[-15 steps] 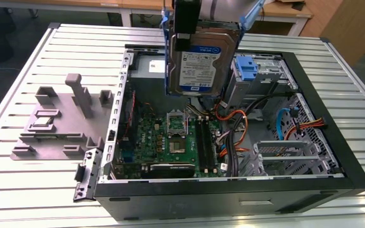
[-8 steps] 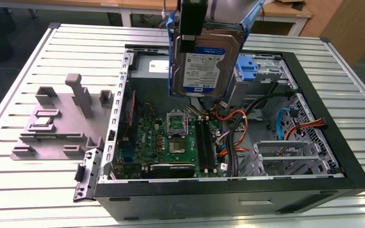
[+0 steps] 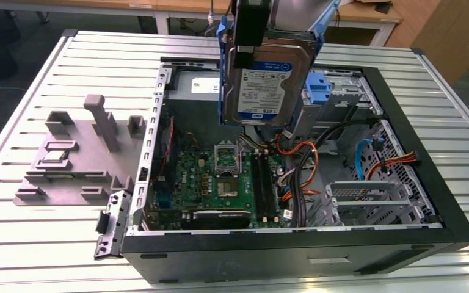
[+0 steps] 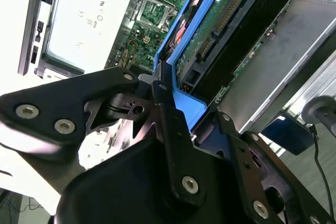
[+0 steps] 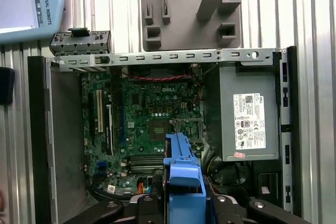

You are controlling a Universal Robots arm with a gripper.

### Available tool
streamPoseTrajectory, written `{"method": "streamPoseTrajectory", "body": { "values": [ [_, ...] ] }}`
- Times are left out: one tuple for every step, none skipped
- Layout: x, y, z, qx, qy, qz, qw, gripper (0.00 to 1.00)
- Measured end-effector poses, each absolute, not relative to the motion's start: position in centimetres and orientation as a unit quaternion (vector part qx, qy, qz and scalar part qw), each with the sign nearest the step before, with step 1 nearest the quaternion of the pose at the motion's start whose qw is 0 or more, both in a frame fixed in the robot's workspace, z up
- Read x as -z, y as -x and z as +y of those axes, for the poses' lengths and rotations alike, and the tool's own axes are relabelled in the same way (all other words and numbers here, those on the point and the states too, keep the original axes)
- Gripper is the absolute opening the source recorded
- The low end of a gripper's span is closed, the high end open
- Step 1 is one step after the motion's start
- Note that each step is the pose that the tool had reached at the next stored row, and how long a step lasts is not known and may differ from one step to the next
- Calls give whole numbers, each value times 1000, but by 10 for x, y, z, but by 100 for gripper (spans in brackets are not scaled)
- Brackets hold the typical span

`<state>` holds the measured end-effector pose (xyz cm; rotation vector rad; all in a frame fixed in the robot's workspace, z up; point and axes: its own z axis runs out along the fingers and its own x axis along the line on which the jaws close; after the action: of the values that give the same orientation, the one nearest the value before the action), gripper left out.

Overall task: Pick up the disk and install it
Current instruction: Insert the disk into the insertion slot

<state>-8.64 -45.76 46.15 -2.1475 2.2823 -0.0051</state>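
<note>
A robot arm's gripper (image 3: 251, 36) holds the disk (image 3: 259, 85) on edge above an open computer case (image 3: 300, 247) that sits on a slatted desk (image 3: 31, 244), the label turned toward the exterior camera. The fingers (image 4: 173, 129) are drawn in narrow on the disk's upper end, one on each side of its blue carrier (image 4: 184, 103) in the second wrist view. The drive hangs straight down from them, clear of everything inside the case. Below the fingers lie the motherboard (image 3: 218, 177) and a tangle of orange cables (image 3: 300, 162). The drive bay's blue bracket (image 3: 322, 85) stands lower than the fingers and to one side, near the hanging disk. The grey power supply (image 5: 247, 119) lies beneath them, off to the side, in the first wrist view. A grey fixture (image 3: 80, 152) rests on the desk outside the case, well apart from the fingers. The disk looks stiff and dense, likely heavy for its size and sensitive to knocks. Its bare circuit board (image 4: 220, 35) is exposed on one face, and the smooth metal could slip. The plastic carrier may flex, so its frame, clear of board and connector, seems the sound place to grip.
</note>
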Motion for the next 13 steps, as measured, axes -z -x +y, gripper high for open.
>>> {"method": "streamPoseTrajectory", "body": {
  "values": [
    [-461,86,-458,2,685,728,4,36],
    [-461,86,-458,2,685,728,4,36],
    [-462,86,-458,2,685,728,3,36],
    [-462,86,-458,3,685,728,3,36],
    [-462,86,-458,3,685,728,3,36],
    [-461,86,-458,3,685,728,3,36],
    [-461,86,-459,3,685,728,3,36],
    [-461,86,-459,3,685,728,3,36],
    [-461,86,-460,3,685,728,3,36],
    [-461,86,-460,3,685,728,3,36],
    [-461,86,-461,3,685,728,3,36],
    [-461,86,-461,3,685,728,2,36],
    [-461,86,-462,3,685,728,2,36]
  ]
}}
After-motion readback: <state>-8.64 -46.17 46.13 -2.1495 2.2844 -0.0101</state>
